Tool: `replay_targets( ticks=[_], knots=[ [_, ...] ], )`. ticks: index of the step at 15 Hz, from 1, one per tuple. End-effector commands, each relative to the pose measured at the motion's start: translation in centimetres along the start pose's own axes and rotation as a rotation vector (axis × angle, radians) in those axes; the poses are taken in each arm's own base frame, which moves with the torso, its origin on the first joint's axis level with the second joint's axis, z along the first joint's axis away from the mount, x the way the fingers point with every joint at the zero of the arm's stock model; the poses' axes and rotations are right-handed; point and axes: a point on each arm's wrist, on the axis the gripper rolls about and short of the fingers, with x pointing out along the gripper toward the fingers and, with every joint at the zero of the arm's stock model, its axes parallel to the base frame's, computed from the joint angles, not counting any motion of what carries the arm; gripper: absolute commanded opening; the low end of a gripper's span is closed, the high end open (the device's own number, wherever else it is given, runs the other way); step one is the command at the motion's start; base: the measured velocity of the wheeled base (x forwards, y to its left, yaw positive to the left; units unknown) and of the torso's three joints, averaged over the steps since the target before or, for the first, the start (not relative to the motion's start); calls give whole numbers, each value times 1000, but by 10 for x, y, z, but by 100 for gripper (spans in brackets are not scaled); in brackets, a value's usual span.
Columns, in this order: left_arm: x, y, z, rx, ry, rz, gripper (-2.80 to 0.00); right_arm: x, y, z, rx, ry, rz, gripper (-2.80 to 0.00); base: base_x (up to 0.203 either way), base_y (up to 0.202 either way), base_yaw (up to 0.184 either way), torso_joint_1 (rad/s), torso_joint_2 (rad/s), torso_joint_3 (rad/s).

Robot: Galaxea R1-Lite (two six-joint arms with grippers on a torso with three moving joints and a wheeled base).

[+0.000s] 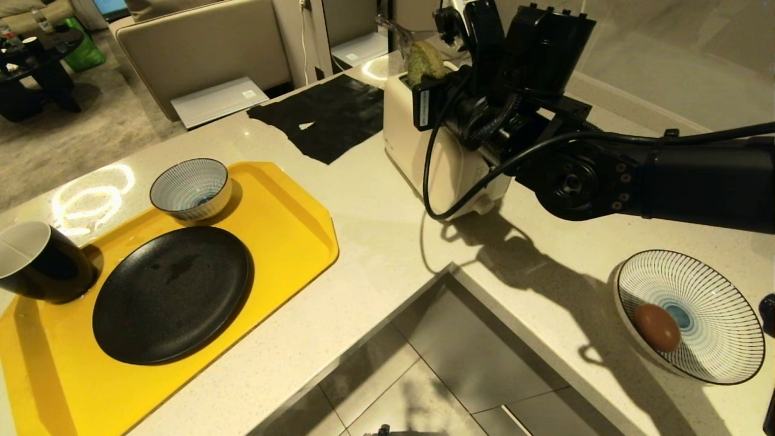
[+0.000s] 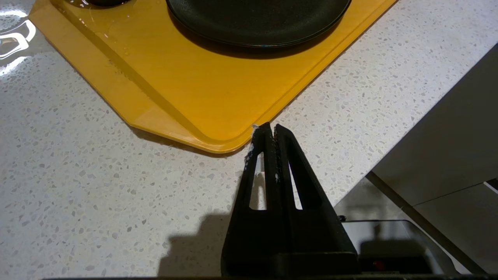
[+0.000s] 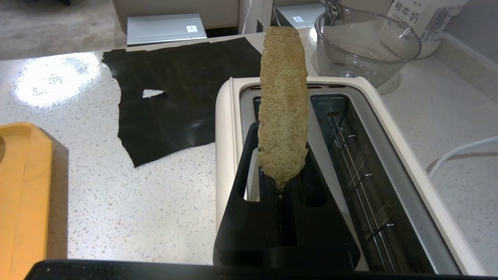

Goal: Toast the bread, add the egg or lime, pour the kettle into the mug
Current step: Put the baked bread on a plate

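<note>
Right wrist view is showing the right gripper (image 3: 281,175) pinching the bread (image 3: 283,105) at its near edge, upright in the toaster (image 3: 227,128) slot. With so slim a hold, the slice is risking tilting or snagging on the slot wall if lifted. The left gripper (image 2: 271,132) is sitting closed and empty by the tray (image 2: 194,97).

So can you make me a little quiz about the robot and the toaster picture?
1. True or false: the right tool is shut on the bread.
2. Which toaster slot holds the bread: the one nearer the yellow tray, or the one nearer the glass jug?
3. What lies in the striped bowl on the robot's right?

Key
1. True.
2. The one nearer the yellow tray.
3. A brown egg.
</note>
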Motion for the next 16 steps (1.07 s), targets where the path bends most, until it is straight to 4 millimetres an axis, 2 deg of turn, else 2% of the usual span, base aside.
replay_targets(
  ticks=[1,4,7,11,14,16],
  knots=[
    [0,0,0,0,2,0,-280,-11,-3,24,18,-49,-3,-280,0,0,0,0,0,0],
    [0,0,0,0,2,0,-280,-33,-4,60,58,-111,-3,-280,0,0,0,0,0,0],
    [0,0,0,0,2,0,-280,-49,3,82,172,-145,9,-280,0,0,0,0,0,0],
    [0,0,0,0,2,0,-280,-54,3,90,319,-149,-19,-280,0,0,0,0,0,0],
    [0,0,0,0,2,0,-280,-63,-2,95,350,-115,-14,-280,0,0,0,0,0,0],
    [0,0,0,0,2,0,-280,-76,-7,96,330,-90,-9,-280,0,0,0,0,0,0]
  ],
)
